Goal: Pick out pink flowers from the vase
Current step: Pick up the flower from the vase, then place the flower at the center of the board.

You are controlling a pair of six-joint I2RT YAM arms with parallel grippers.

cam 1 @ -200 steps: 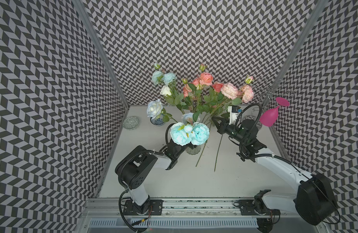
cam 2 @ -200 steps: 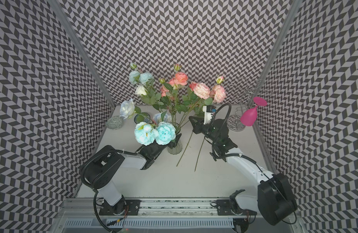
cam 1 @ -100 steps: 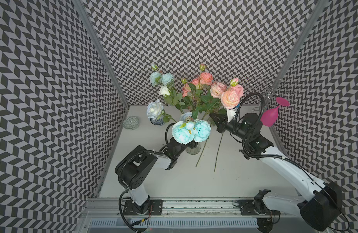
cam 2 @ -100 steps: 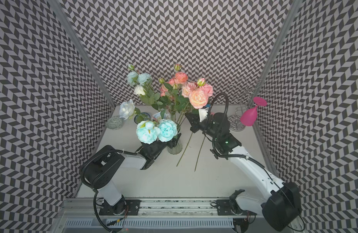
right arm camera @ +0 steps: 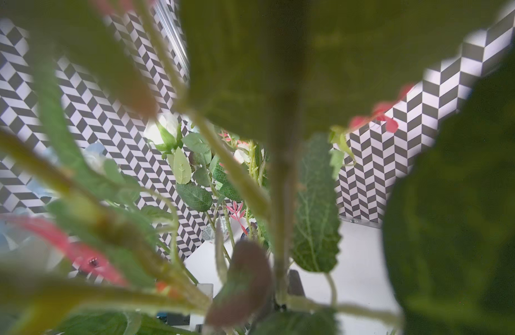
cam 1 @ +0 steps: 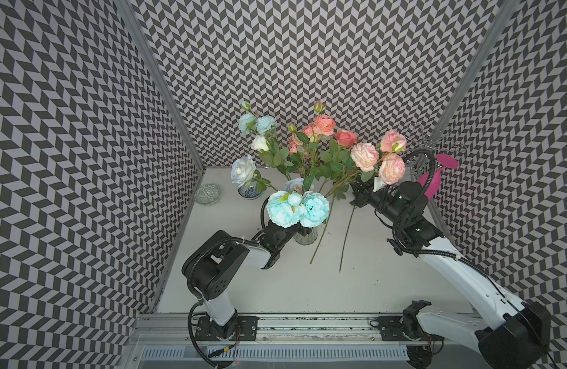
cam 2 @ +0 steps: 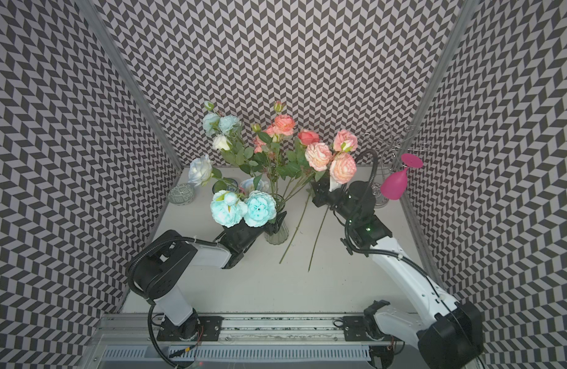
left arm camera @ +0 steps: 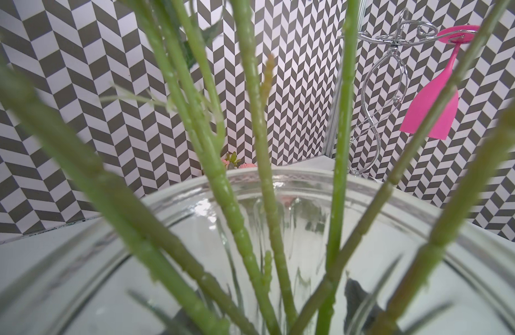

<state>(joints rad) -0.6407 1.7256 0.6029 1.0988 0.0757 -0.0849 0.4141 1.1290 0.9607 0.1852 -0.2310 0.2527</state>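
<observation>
The clear ribbed vase (cam 1: 306,237) (cam 2: 276,230) stands mid-table, and my left gripper (cam 1: 291,230) (cam 2: 267,227) holds it beneath pale blue blooms (cam 1: 296,209). In the left wrist view its rim (left arm camera: 308,178) fills the picture with green stalks (left arm camera: 236,217) rising from it. My right gripper (cam 1: 359,191) (cam 2: 320,191) is shut on pink flowers (cam 1: 366,156) (cam 2: 319,156) to the right of the vase. Their long stalks (cam 1: 346,234) run down toward the vase. More pink flowers (cam 1: 324,124) stand in the vase. Leaves and a stalk (right arm camera: 281,232) blur the right wrist view.
Two small patterned bowls (cam 1: 207,194) (cam 1: 250,191) sit at the back left. A magenta wine glass (cam 1: 430,188) (left arm camera: 433,113) hangs from a chrome rack (cam 1: 430,145) at the back right, close behind my right arm. Chevron-patterned walls close three sides.
My right gripper tipped the pink blooms toward the vase, then swung them back to the right. Two other stalks stayed on the table. The left arm and vase have not moved.
</observation>
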